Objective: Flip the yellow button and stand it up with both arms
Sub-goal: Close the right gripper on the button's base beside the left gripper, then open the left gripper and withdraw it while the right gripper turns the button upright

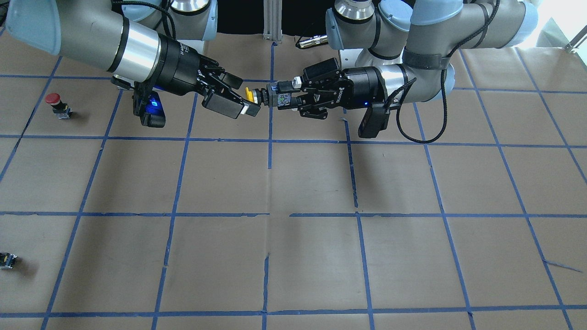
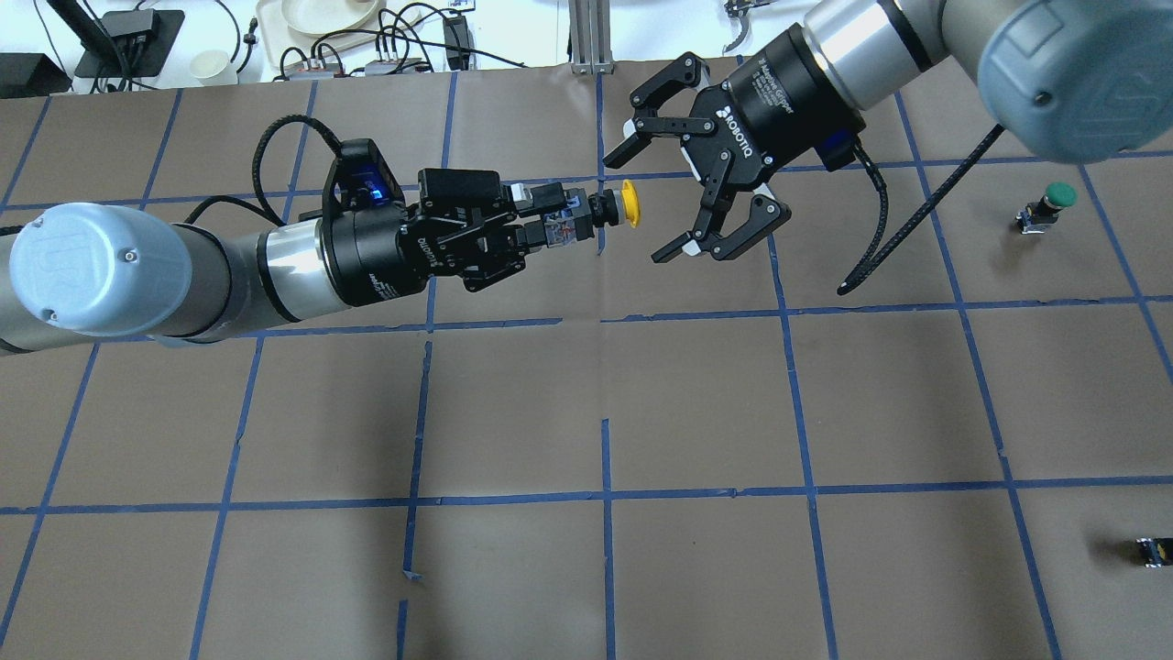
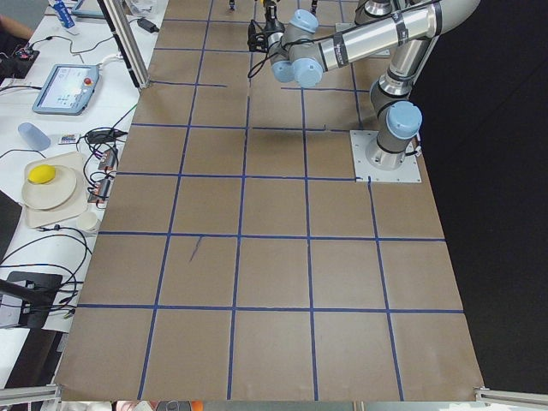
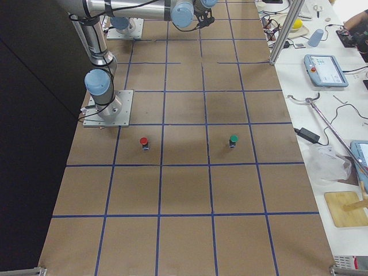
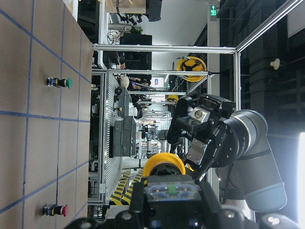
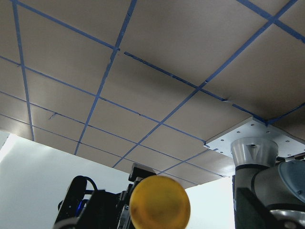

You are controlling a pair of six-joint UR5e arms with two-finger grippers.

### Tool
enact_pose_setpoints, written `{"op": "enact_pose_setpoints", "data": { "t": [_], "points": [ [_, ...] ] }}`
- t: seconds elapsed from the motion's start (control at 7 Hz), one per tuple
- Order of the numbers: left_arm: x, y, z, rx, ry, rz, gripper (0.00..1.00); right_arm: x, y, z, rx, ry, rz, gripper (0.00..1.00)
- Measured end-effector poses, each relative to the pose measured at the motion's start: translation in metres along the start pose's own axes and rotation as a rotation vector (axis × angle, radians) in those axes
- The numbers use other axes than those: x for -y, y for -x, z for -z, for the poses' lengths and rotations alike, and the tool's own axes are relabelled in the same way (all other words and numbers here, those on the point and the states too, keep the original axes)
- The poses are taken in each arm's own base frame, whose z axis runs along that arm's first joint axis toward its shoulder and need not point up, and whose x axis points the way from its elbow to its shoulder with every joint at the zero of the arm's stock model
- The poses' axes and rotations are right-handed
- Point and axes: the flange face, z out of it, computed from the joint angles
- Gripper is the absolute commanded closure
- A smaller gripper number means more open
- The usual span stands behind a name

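The yellow button (image 2: 630,203) is held level in the air above the table, its cap pointing at my right gripper. My left gripper (image 2: 550,216) is shut on its black-and-grey body; this also shows in the front view (image 1: 286,98). My right gripper (image 2: 641,205) is open, and its fingertips stand on either side of the yellow cap (image 1: 249,94) without gripping it. The left wrist view shows the cap (image 5: 164,164) with the open right gripper (image 5: 198,143) behind it. The right wrist view shows the cap (image 6: 159,202) close up.
A red-capped button (image 1: 56,103) and a green-capped button (image 2: 1054,201) stand on the brown, blue-taped table (image 2: 696,403) on the robot's right side. Cables and dishes lie beyond the far edge.
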Motion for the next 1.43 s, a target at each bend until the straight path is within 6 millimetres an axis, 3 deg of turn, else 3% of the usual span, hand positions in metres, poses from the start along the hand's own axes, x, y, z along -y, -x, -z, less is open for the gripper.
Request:
{"op": "enact_pose_setpoints", "data": {
  "t": [0.14,0.43,0.71,1.43],
  "points": [
    [0.0,0.0,0.0,0.0,0.0,0.0,0.81,-0.001,0.0,-0.001,0.0,0.002,0.001,0.51],
    [0.0,0.0,0.0,0.0,0.001,-0.001,0.8,-0.005,0.002,-0.002,0.014,0.021,0.002,0.68],
    [0.001,-0.002,0.0,0.0,0.003,-0.007,0.0,-0.006,0.004,-0.003,0.029,0.046,0.007,0.7],
    [0.008,-0.015,0.003,0.016,0.029,0.002,0.0,0.001,0.005,0.009,0.03,0.003,0.039,0.71]
  ]
}}
